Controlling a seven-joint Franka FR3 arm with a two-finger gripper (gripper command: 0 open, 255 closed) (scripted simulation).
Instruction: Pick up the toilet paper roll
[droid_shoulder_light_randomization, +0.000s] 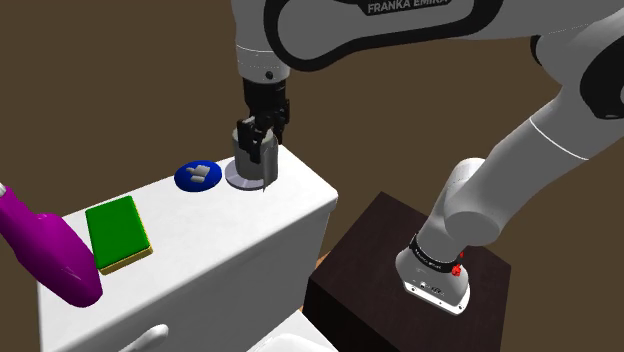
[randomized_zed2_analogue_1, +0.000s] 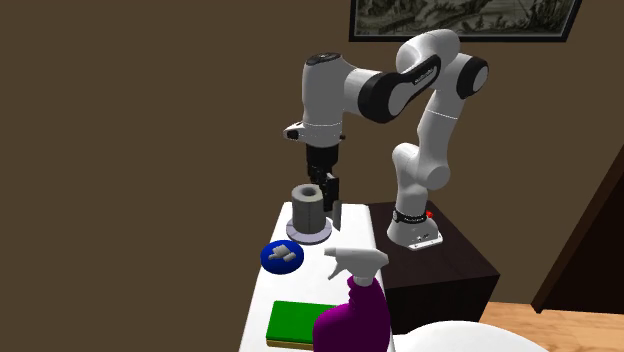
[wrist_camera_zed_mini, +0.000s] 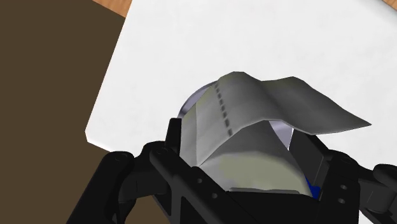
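White surface (droid_shoulder_light_randomization: 250, 235) against brown wall: the toilet paper roll (droid_shoulder_light_randomization: 243, 166) stands upright on it near one end, directly under the tool (droid_shoulder_light_randomization: 257, 135). Its spread fingers (wrist_camera_zed_mini: 173, 143) straddle the roll, seemingly not yet pinching.

White capitals come up on the arm (droid_shoulder_light_randomization: 330, 30): "FRANKA EMIKA" (droid_shoulder_light_randomization: 405, 7), printed on the dark band of its upper link, above the toilet paper roll (droid_shoulder_light_randomization: 244, 166) and toward the shoulder view's right. Nothing else around the roll can be read.
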